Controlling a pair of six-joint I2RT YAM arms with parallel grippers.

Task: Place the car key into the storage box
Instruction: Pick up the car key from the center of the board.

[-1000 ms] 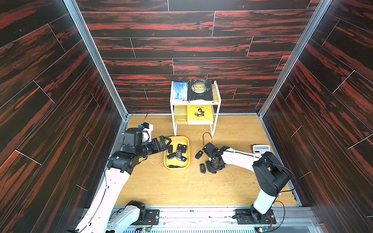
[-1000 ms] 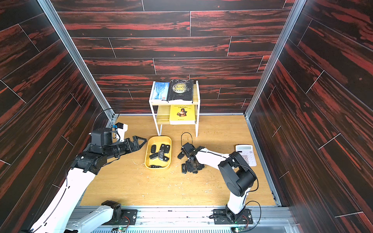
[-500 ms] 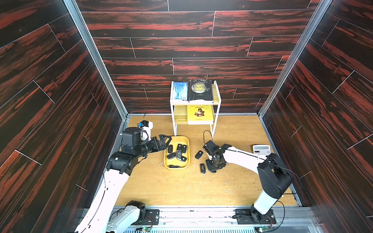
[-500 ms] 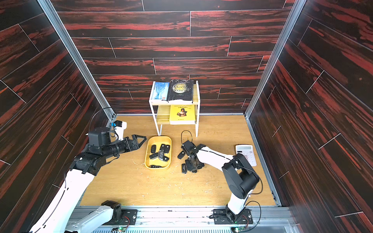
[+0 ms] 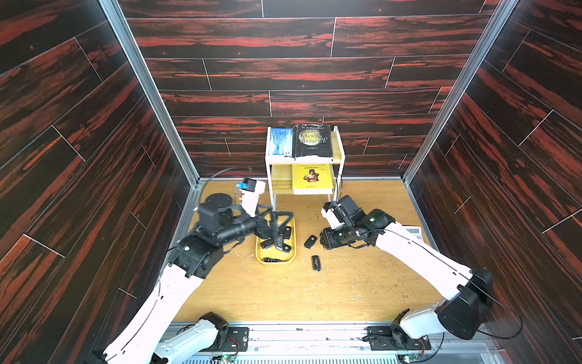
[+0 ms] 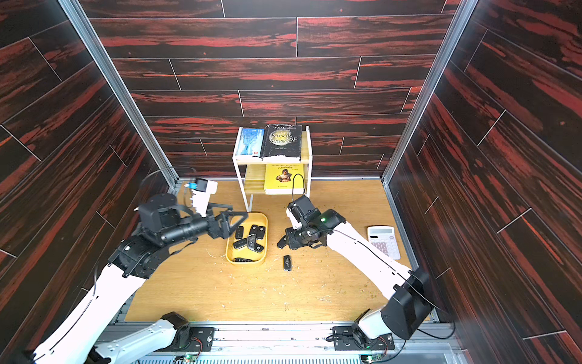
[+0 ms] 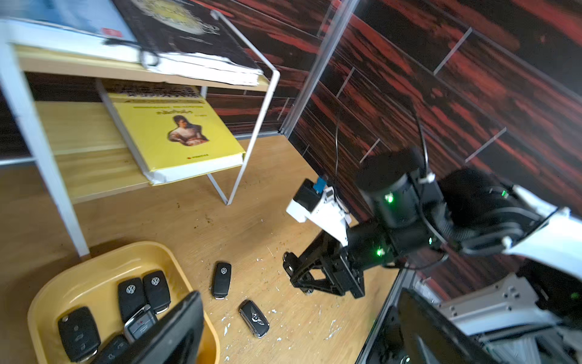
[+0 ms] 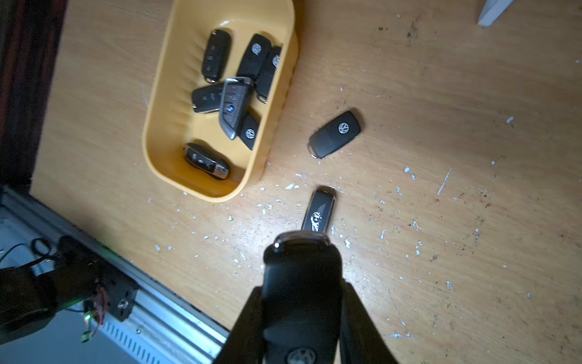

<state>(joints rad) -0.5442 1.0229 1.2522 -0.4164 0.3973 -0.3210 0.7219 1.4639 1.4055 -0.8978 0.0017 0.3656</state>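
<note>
My left gripper point(image 5: 278, 225) hangs over the far end of the yellow box point(image 5: 275, 263), its fingers spread wide with nothing between them. The box already has a heap of keys point(image 8: 234, 104) in it. Just beside the box on its right, two more lie loose on the table point(image 8: 441, 220). The round-badge key point(image 8: 335, 134) is next to the box's long side, and the winged-badge key point(image 8: 318, 209) is off its near right corner.

Further right of the box, my right gripper point(image 8: 300, 293) is closed narrow on the car key point(image 8: 302, 268), a black fob pinched between the two fingers. I cannot tell how high above the table it sits.

I read this as the carry step: the key is picked up but not yet in the box. Next I need to swing the right arm across to the box and clear its right rim. Then I stop over an open patch of the box floor, come down low and let the fingers part. The left gripper is crowding the far end, so I would aim for the near half or back the left arm off first. I also want to pass above the round-badge key, not drag through it.
</note>
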